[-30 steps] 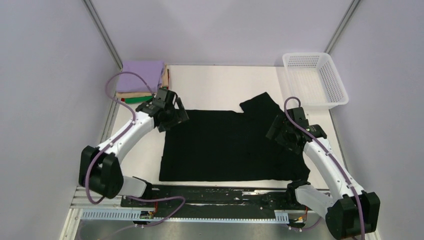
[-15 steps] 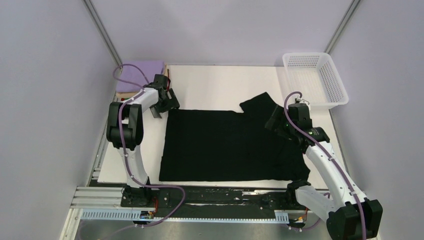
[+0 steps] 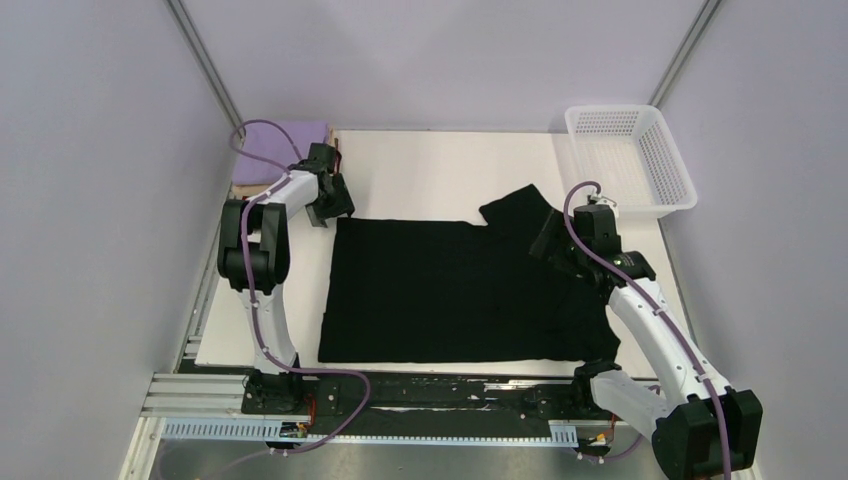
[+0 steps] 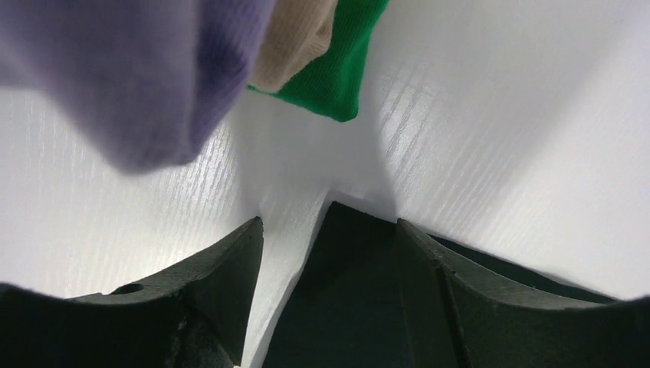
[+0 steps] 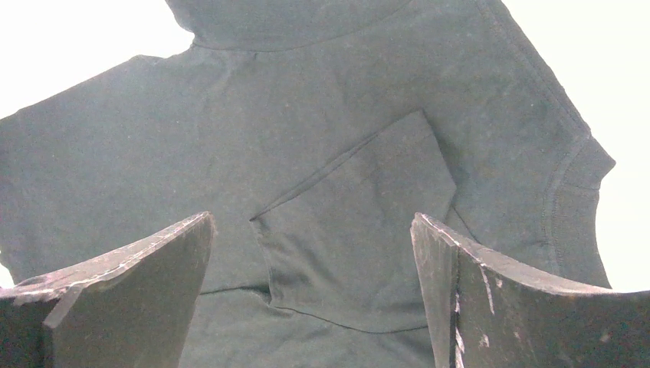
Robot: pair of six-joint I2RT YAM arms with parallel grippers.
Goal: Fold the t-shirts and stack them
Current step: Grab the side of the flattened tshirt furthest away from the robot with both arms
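The left tool [image 4: 328, 224] hangs, fingers apart, over a corner of the black t-shirt [image 3: 450, 295]. The right tool [image 5: 312, 218] gapes above its sleeve.

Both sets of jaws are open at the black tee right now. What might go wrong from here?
1. The left gripper sits close beside the lavender shirt and green shirt. Closing on the black shirt corner may snag them and drag them askew.
2. The right gripper hangs over a folded-over flap. A pinch there might take doubled cloth and leave a crease in the fold.
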